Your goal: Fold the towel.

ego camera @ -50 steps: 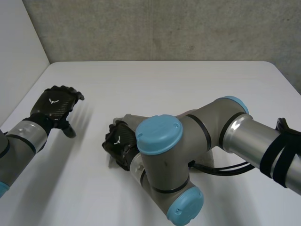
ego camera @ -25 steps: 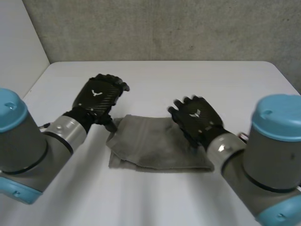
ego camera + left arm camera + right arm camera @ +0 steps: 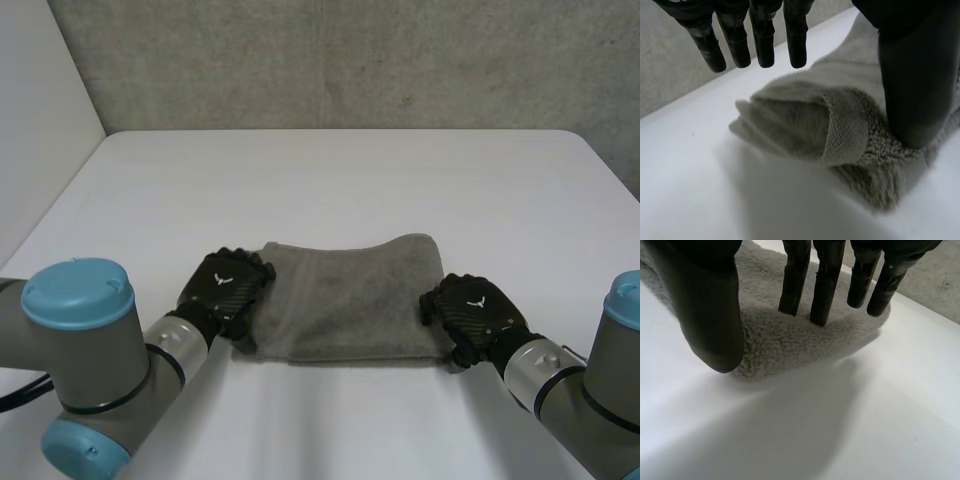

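- The towel lies flat on the white table, in the lower middle of the head view. It is a grey, wide rectangle that looks already doubled over.
- The left hand sits at the towel's left end, low and left of centre in the head view.
- In the left wrist view its fingers hang straight and spread above a layered, turned-over corner of the cloth. The thumb rests on the pile beside that corner, and nothing is pinched.
- The right hand sits at the towel's lower right corner, low and right of centre in the head view.
- In the right wrist view its fingers are straight and apart, and two of them touch the cloth near its edge. The thumb hangs at the towel's border and does not close on it.
- As I judge it, the step in hand is taking hold of both ends before another fold. The hands are placed, but the grasp is not yet made.
- The next move calls for each thumb and its fingers to close on all layers at the near corners. Both ends should then lift together and go across to the far edge, kept level so the layers do not slip apart.
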